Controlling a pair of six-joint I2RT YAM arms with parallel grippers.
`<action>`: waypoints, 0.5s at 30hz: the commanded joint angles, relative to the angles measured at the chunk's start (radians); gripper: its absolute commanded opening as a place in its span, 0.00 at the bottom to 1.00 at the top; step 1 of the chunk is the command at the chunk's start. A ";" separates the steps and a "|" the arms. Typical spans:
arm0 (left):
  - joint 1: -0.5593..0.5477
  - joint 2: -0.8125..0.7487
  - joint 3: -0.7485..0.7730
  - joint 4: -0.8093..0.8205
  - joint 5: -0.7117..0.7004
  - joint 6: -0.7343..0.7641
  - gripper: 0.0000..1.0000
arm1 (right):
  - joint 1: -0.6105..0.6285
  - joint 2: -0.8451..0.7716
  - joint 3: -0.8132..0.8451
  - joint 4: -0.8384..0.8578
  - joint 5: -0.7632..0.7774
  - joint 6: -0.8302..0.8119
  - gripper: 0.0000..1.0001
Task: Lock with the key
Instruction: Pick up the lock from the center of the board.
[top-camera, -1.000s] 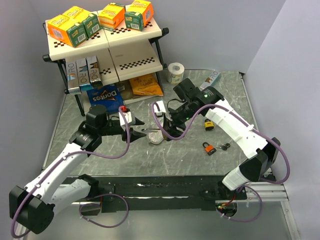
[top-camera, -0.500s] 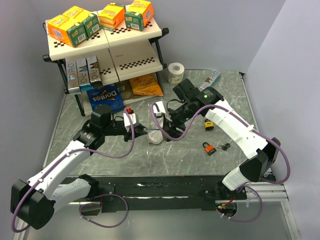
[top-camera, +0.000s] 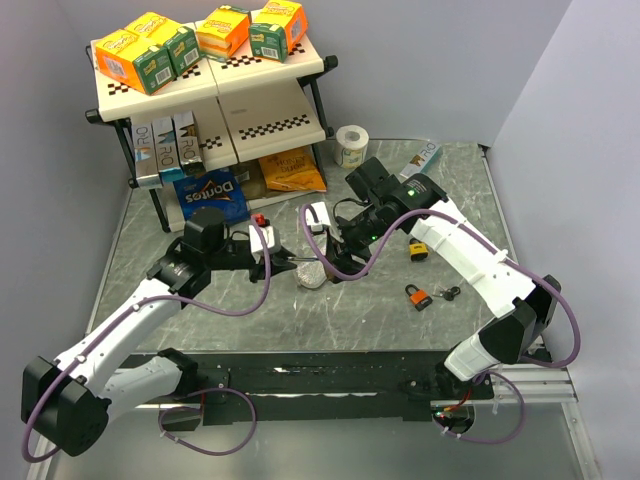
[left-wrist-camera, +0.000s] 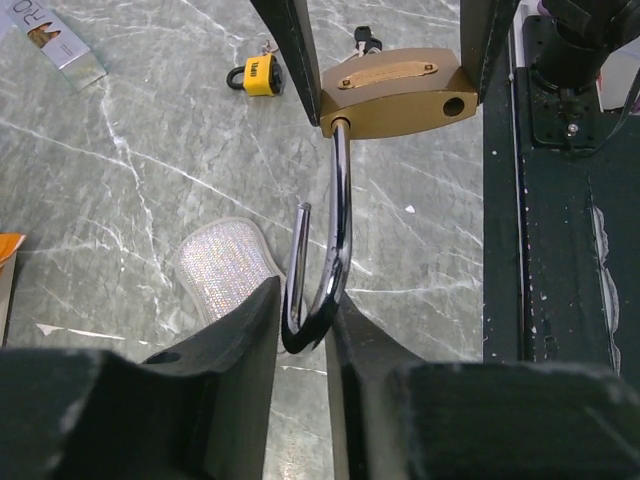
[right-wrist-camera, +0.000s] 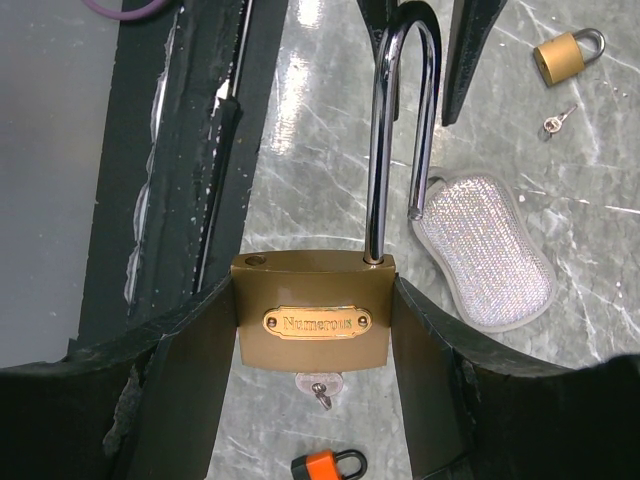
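A large brass padlock (right-wrist-camera: 315, 310) hangs between both grippers above the table. My right gripper (right-wrist-camera: 315, 320) is shut on its body, one finger on each side. A small key (right-wrist-camera: 320, 385) sticks out of the underside. The steel shackle (right-wrist-camera: 380, 130) is open, its free end out of the body. My left gripper (left-wrist-camera: 305, 330) is closing on the bend of the shackle (left-wrist-camera: 338, 230), with the body (left-wrist-camera: 398, 92) beyond it. From above, the two grippers meet at the padlock (top-camera: 318, 260) mid-table.
A sparkly silver pad (top-camera: 313, 273) lies under the padlock. A yellow padlock (top-camera: 417, 249), an orange padlock (top-camera: 419, 295) and loose keys (top-camera: 450, 293) lie to the right. A small brass padlock (right-wrist-camera: 565, 55) lies near the left arm. A shelf (top-camera: 200, 90) stands at the back left.
My left gripper has shifted slightly right, toward the right gripper. My right gripper keeps its hold on the padlock.
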 joint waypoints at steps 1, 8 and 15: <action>-0.007 0.000 0.035 0.016 0.016 0.030 0.25 | 0.008 -0.055 0.036 0.026 -0.047 0.011 0.00; -0.010 -0.014 0.034 0.034 0.027 0.004 0.01 | 0.006 -0.050 0.043 0.035 -0.048 0.049 0.00; 0.001 0.004 0.066 0.046 0.087 -0.201 0.01 | -0.047 -0.070 0.009 0.125 -0.034 0.172 0.72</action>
